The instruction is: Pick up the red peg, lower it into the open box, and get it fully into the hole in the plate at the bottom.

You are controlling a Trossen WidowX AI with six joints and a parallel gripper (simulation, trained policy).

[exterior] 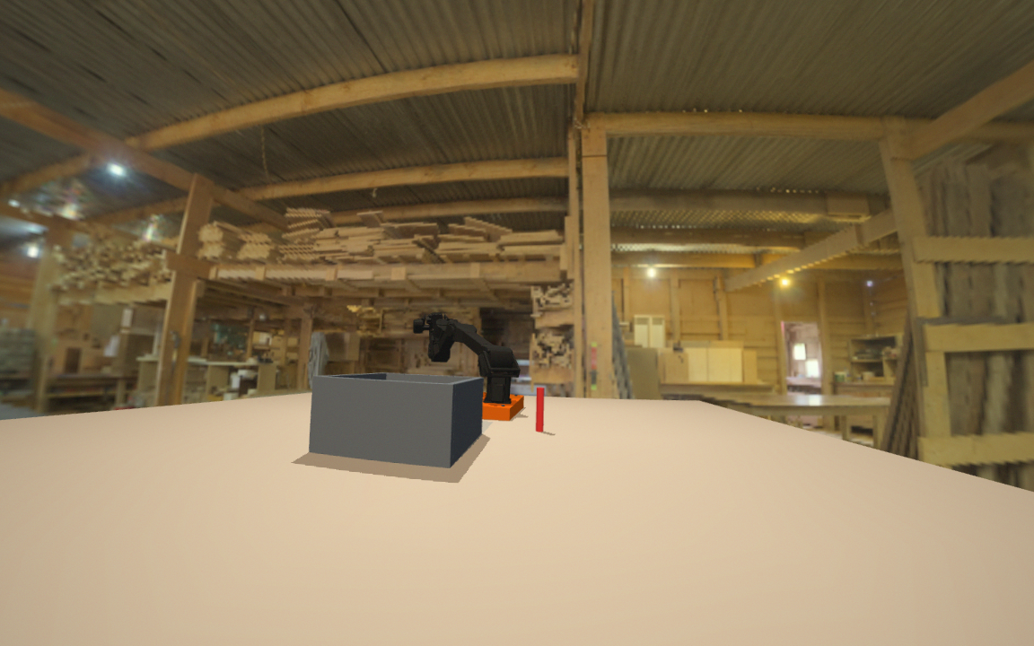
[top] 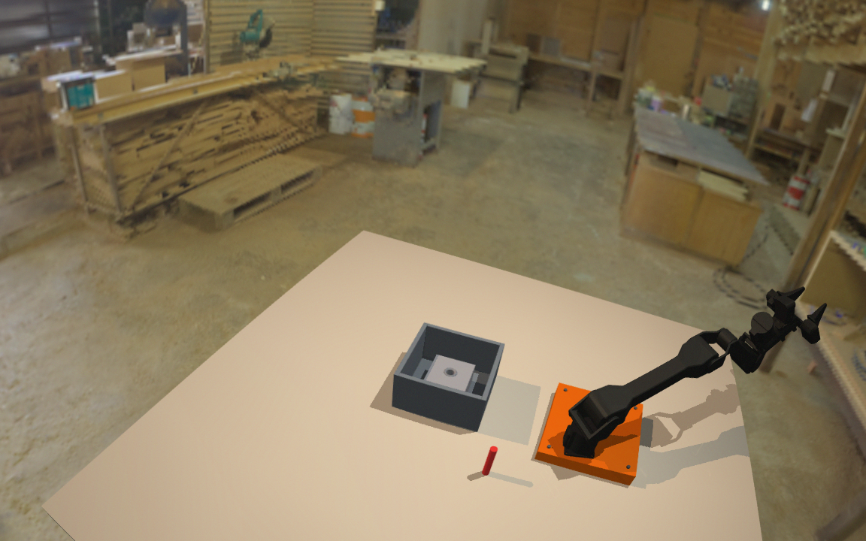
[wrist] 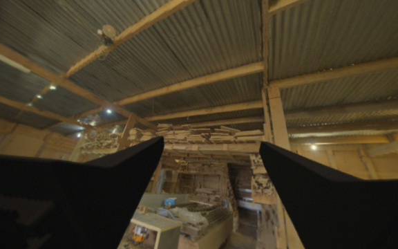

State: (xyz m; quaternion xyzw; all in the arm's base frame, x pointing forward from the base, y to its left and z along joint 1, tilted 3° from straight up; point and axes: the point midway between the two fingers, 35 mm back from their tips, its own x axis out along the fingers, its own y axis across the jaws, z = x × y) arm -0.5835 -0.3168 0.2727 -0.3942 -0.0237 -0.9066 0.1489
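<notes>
A red peg (top: 489, 461) (exterior: 539, 409) stands upright on the table, in front of the open box. The dark grey box (top: 437, 403) (exterior: 380, 421) is open at the top. In the top view a pale plate (top: 439, 379) lies at its bottom, with a round hole (top: 449, 372) near the plate's middle. Nothing stands in the hole. My gripper (top: 814, 301) (wrist: 211, 144) is open and empty, raised high at the far right in the top view, well away from the peg and the box. The wrist view shows both black fingers wide apart, with the workshop beyond.
The arm's orange base (top: 598, 463) (exterior: 502, 409) stands on the pale table (top: 254, 417) (exterior: 665, 522), to the right of the box and peg in the top view. The box has upright walls on all four sides. Workshop benches and shelves stand beyond the table.
</notes>
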